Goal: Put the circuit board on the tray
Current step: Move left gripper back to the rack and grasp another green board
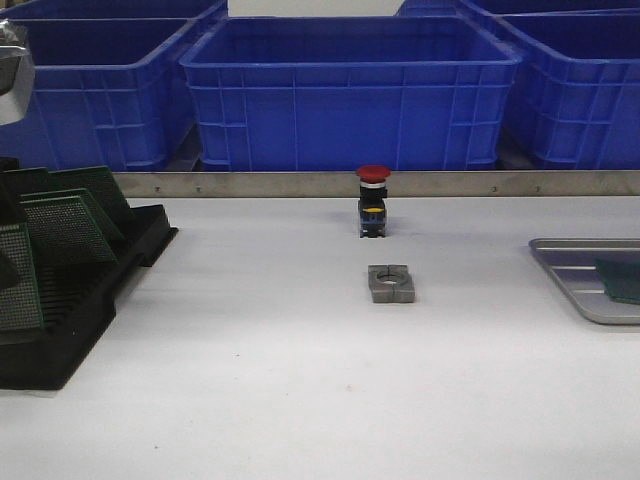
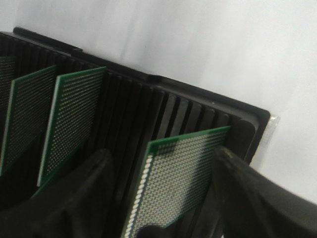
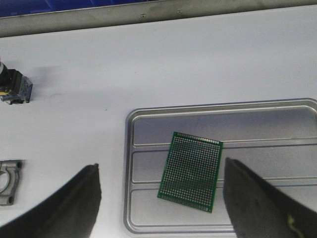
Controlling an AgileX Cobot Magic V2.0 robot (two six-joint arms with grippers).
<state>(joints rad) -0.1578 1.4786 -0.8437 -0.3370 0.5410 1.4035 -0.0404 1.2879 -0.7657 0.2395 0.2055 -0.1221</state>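
A black slotted rack (image 1: 140, 240) at the left holds several green circuit boards upright. In the left wrist view my left gripper (image 2: 163, 150) is open, with its fingers on either side of the end board (image 2: 183, 173) in the rack (image 2: 148, 109). The right-hand finger (image 2: 237, 178) touches the board's edge; the other finger stands apart from it. The silver ribbed tray (image 1: 570, 250) lies at the right with one green board (image 1: 622, 280) flat in it. My right gripper (image 3: 161, 163) hangs open and empty above the tray (image 3: 129, 148) and that board (image 3: 192, 171).
A red-capped push button (image 1: 372, 200) and a grey metal clamp block (image 1: 390, 283) stand mid-table; both also show in the right wrist view, button (image 3: 15, 87) and block (image 3: 9, 181). Big blue bins (image 1: 350, 90) sit behind a metal rail (image 1: 300, 183).
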